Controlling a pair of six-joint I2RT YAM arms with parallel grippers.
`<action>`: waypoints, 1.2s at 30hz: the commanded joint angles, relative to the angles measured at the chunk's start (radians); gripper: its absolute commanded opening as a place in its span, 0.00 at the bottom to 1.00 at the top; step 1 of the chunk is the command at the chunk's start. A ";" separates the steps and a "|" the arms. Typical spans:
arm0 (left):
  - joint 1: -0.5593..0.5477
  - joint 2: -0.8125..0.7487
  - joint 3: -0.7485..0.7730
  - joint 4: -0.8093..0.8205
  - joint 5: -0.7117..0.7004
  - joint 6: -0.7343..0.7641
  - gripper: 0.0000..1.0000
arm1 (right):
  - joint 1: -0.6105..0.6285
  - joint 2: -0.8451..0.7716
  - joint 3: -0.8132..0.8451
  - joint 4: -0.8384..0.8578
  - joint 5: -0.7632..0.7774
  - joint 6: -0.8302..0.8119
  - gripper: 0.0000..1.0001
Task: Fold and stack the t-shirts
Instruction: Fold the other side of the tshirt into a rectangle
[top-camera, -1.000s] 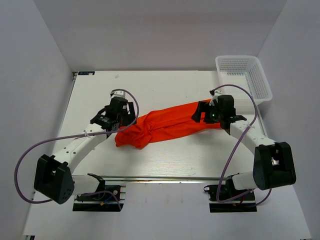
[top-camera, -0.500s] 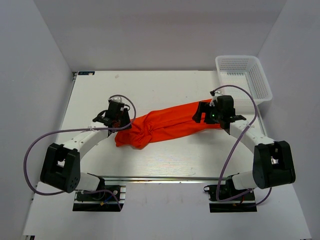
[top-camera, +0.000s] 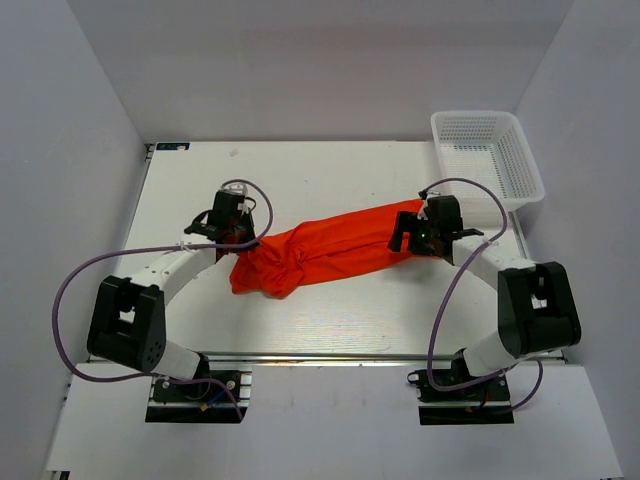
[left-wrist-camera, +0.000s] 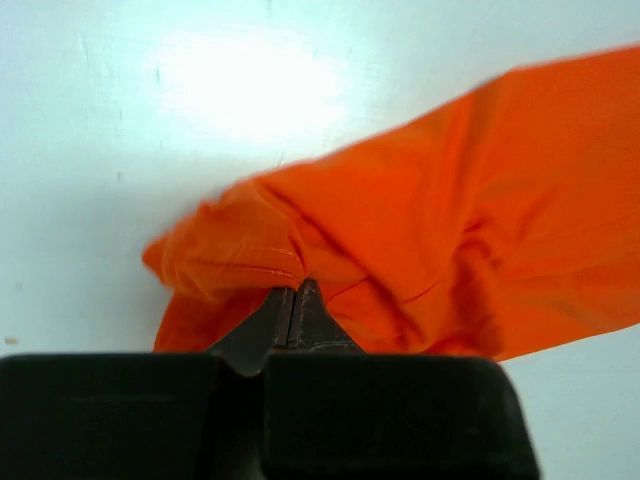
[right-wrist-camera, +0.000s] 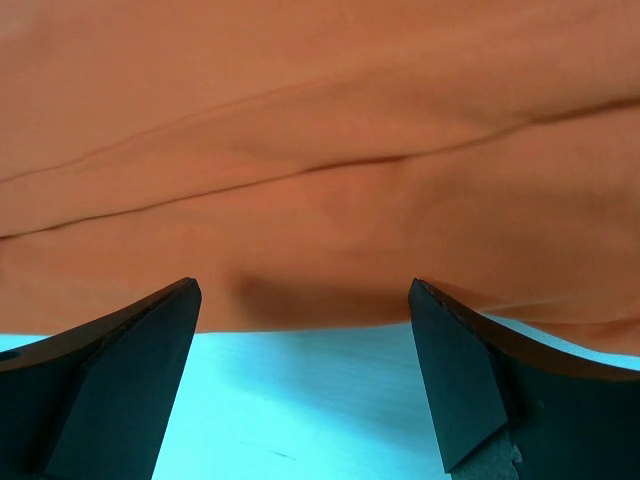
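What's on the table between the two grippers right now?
Only the t-shirt, bunched into a long strip from the left gripper, shut on it, to the open right gripper; the top view shows it.

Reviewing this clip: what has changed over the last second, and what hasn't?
The left gripper snapped shut at the bunched left end of the t-shirt and shifted slightly away from the bases; whether fabric is pinched is unclear. The right gripper moved lower as its elbow drew in. Unchanged: right jaws open at the shirt's right end, the shirt's lay, the white basket.
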 joint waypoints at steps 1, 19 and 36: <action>0.029 -0.041 0.106 0.009 0.043 0.013 0.00 | -0.004 0.056 0.041 -0.047 0.079 0.039 0.90; 0.296 0.359 0.387 -0.051 0.189 0.065 0.08 | -0.024 0.222 0.124 -0.153 0.168 0.088 0.88; 0.303 0.229 0.455 -0.096 0.239 0.115 1.00 | -0.012 0.044 0.262 -0.126 -0.010 -0.050 0.90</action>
